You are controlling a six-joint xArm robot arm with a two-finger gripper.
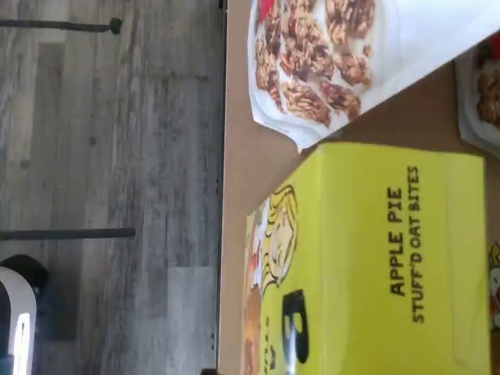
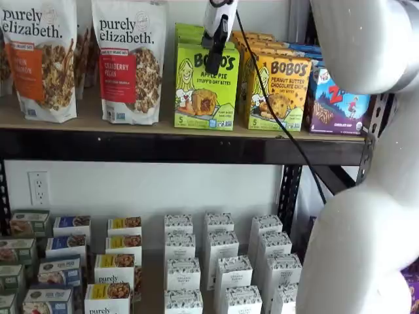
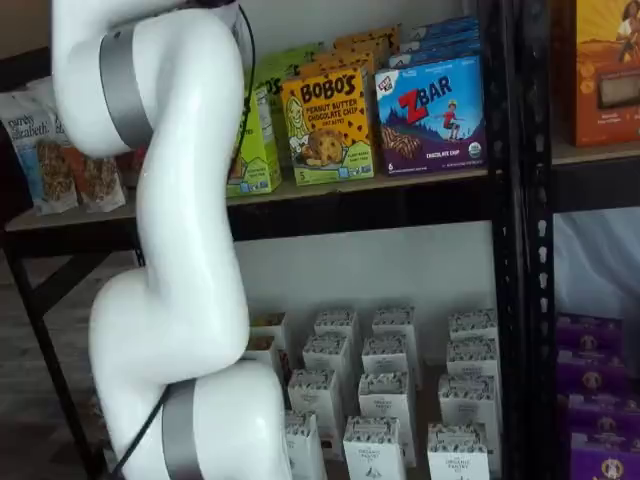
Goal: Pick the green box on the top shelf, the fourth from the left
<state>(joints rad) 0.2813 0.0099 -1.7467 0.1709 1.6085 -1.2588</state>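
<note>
The green box [image 2: 205,88] stands upright on the top shelf [image 2: 163,145], with more green boxes lined up behind it. In a shelf view my gripper [image 2: 217,36] hangs from above, its black finger seen side-on across the box's upper front edge. Nothing is held in it, and its jaws stand wide, so it is open. The wrist view looks down at close range on the green box [image 1: 375,266], showing its "Apple Pie" top panel and the cartoon girl. In a shelf view my white arm hides most of the green box [image 3: 262,150] and all of the gripper.
A yellow-orange Bobo's box [image 2: 281,91] stands close on the green box's right, then a ZBar box [image 2: 337,104]. A Purely Elizabeth granola bag [image 2: 131,59] stands on its left. The white arm [image 2: 366,196] fills the right foreground. Small white cartons [image 2: 216,261] fill the lower shelf.
</note>
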